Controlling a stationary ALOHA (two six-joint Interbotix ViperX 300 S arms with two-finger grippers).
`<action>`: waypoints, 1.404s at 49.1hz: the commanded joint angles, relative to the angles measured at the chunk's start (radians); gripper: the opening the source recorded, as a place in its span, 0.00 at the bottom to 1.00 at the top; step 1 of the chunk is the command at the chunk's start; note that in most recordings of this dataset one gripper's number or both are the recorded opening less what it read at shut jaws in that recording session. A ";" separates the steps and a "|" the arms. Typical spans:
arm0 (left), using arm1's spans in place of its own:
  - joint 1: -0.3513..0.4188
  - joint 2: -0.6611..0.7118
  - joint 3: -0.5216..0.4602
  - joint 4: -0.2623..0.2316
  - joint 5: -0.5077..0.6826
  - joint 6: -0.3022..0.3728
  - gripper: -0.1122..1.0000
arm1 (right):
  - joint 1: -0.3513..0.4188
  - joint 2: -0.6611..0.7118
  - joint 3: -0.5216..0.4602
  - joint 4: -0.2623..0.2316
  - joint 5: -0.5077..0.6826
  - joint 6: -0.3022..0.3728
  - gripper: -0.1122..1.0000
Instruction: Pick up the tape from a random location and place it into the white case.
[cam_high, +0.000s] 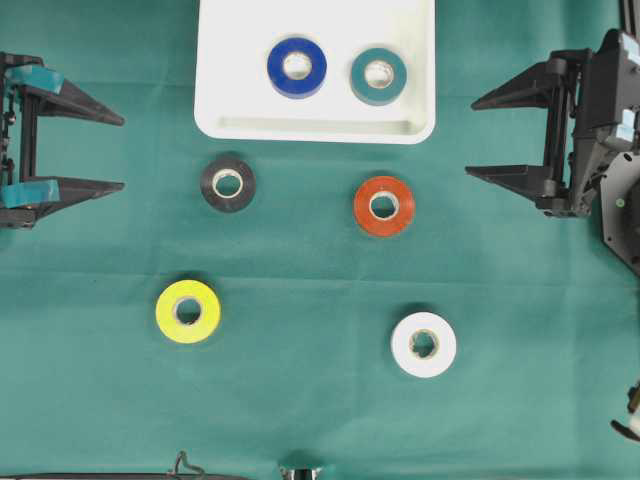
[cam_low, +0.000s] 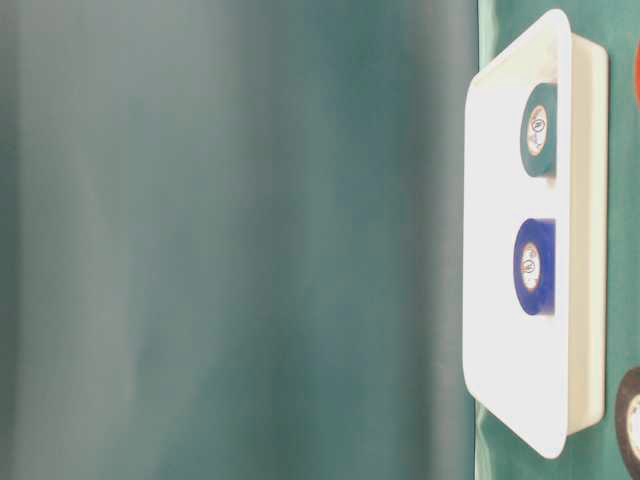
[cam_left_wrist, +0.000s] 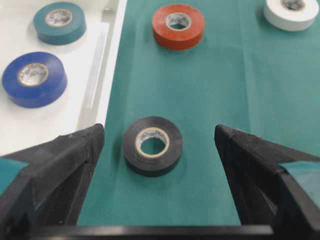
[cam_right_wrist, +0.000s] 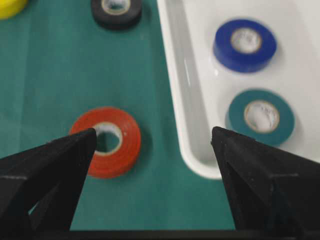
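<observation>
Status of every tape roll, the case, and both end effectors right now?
white case: on the cloth, holding two rolls
blue tape: flat in case
teal tape: flat in case
black tape: on cloth, outside
red tape: on cloth, outside
yellow tape: on cloth, outside
white tape: on cloth, outside
left end effector: open, empty
right end effector: open, empty

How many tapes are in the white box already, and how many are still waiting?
Two are in the case: the blue tape and teal tape. Nothing is in hand; the left claw and right claw are open and empty. Four wait on the cloth: black, red, yellow, white.
</observation>
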 joint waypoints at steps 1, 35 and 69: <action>0.002 0.003 -0.011 -0.003 -0.003 -0.002 0.99 | -0.008 -0.003 0.002 0.005 -0.025 0.000 0.91; 0.002 0.003 -0.011 -0.002 -0.003 -0.002 0.99 | -0.008 -0.003 0.021 0.011 -0.048 0.000 0.91; -0.078 0.003 -0.012 -0.003 0.014 -0.031 0.99 | -0.009 -0.003 0.020 0.012 -0.049 0.000 0.91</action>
